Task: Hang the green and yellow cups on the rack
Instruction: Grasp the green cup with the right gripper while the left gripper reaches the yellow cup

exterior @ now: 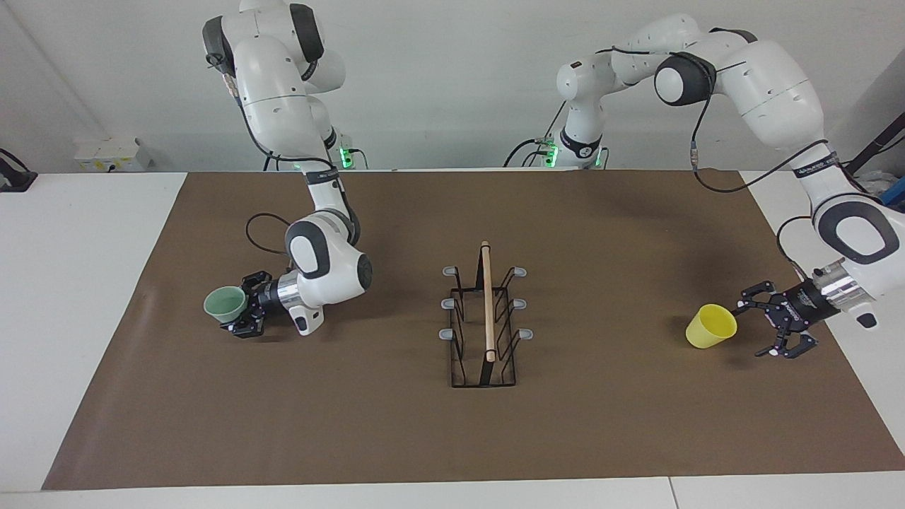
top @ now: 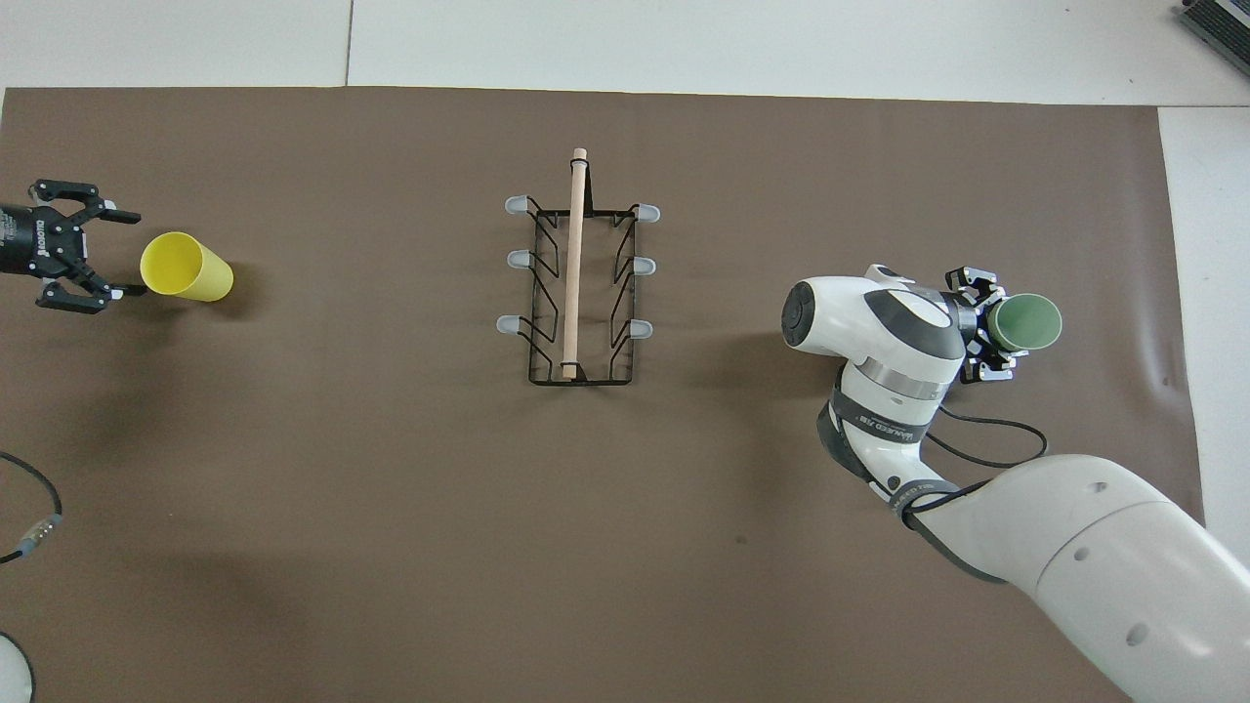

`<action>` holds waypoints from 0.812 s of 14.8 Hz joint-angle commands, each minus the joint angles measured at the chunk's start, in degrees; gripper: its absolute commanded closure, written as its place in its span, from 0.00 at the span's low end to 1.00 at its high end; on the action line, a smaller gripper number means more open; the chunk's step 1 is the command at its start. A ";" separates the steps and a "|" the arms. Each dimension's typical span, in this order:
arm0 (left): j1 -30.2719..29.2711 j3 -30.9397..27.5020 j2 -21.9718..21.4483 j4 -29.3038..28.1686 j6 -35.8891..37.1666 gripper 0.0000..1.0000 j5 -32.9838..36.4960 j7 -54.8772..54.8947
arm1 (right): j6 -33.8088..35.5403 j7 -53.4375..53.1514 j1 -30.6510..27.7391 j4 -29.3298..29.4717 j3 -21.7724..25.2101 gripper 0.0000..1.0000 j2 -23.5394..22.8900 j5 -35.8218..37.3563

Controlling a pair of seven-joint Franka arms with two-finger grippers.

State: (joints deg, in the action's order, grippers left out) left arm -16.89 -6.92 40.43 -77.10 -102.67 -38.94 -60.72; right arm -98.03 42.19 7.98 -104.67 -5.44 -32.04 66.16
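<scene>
A pale mint-green cup (exterior: 225, 304) sits in the black right pincer (exterior: 240, 315), a bright yellow cup (exterior: 710, 326) stands by the black left pincer (exterior: 754, 326), and the black wire rack (exterior: 483, 318), with tan wooden rod and grey tips, stands on the plain brown tabletop (exterior: 353, 424).

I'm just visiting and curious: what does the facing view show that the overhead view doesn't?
Only the facing view shows both arms whole, their bases and the wall. Only the overhead view looks straight down into the rack, showing its rectangular outline. Both show the right pincer at the green cup, the left pincer open beside the yellow cup, which stands upright, and the rack standing between them on the brown mat, no cup hung yet.
</scene>
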 commanded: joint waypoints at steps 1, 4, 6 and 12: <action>0.45 -0.11 -6.66 -10.59 -1.22 0.00 -1.40 -0.63 | -0.32 -0.62 -0.07 6.03 -0.27 1.00 1.19 -9.26; 0.98 -0.03 -7.99 -13.95 -1.29 0.00 -4.20 -0.01 | 3.53 -0.79 0.89 12.01 -0.97 1.00 1.37 -18.76; 1.59 -0.03 -9.13 -17.36 -3.49 0.00 -7.27 0.08 | 7.67 -0.80 1.33 15.44 -1.33 1.00 1.63 -24.91; 3.70 0.15 -9.40 -19.75 -10.34 0.00 -12.47 0.08 | 3.39 9.90 -6.65 15.20 -1.50 1.00 14.36 -54.07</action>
State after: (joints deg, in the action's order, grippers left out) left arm -14.69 -6.30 33.20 -93.30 -109.75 -49.16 -60.70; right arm -92.57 47.06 5.12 -87.90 -6.20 -22.22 19.65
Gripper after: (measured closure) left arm 0.000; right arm 0.313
